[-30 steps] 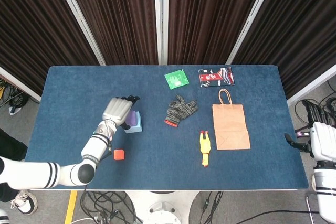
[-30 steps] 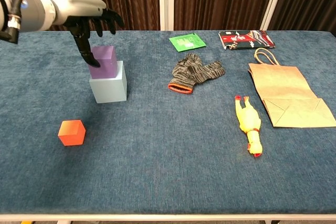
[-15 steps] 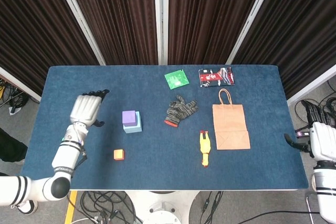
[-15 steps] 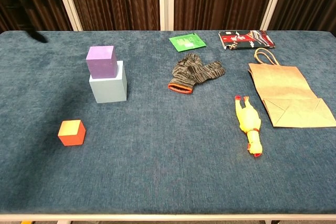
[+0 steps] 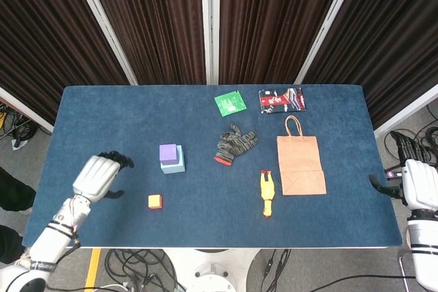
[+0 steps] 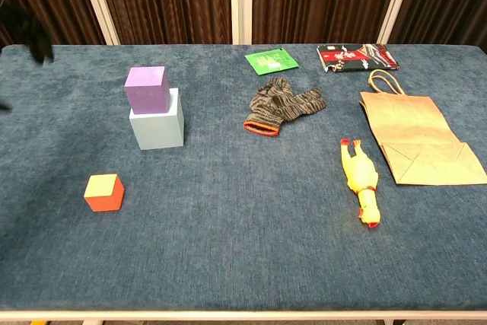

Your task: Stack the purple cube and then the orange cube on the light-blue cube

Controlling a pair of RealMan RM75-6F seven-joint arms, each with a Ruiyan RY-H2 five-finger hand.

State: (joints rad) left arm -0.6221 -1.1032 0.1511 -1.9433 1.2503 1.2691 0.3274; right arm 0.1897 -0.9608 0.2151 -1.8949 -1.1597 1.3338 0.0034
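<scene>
- Purple cube (image 6: 148, 87): rests squarely on top of the light-blue cube (image 6: 157, 127), left of table centre; nothing touches either one.
- Orange cube (image 6: 103, 192): sits alone on the blue table (image 6: 228, 249), at about 7 o'clock from the two-cube stack and near it.
- Left hand (image 5: 98, 175): hovers over the table's left edge, at about 9 o'clock from the orange cube and well apart from it; released, fingers spread and slightly curved, holding nothing. Only dark fingertips show at the chest view's left margin.
- Right hand (image 5: 419, 184): off the table's right edge, at 3 o'clock from the paper bag (image 6: 415, 138); its fingers are spread, holding nothing.
- Other items: striped glove (image 6: 283, 104) near centre; yellow rubber chicken (image 6: 361, 182) at its 5 o'clock; green packet (image 6: 271, 60) and red-and-black packet (image 6: 356, 55) by the far edge.
</scene>
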